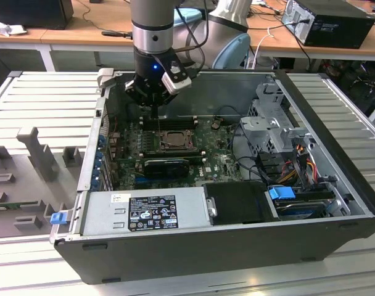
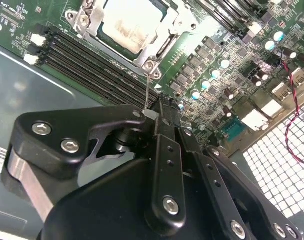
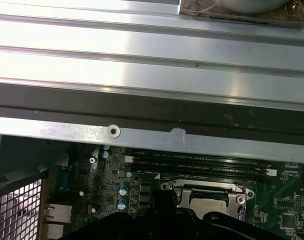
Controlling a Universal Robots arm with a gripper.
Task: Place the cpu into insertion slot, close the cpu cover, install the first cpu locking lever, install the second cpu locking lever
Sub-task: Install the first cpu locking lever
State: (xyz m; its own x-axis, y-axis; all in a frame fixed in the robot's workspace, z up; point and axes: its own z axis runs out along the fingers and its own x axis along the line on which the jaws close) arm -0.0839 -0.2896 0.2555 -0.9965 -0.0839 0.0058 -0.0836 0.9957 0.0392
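I see the cpu (image 2: 128,22) seated in the insertion slot (image 2: 164,45), with the cpu cover (image 2: 92,15) down around it. My hand (image 2: 159,117) hovers just above the slot's edge, fingers pinched closed on a thin wire lever (image 2: 148,92).

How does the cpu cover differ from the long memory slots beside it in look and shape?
The cpu cover is a silvery metal frame, roughly square, with a cut-out showing the pale cpu; the memory slots are black, long and narrow. The cpu cover carries screws at its corners, while the memory slots end in white clips. Both lie flat on the green motherboard, close together.
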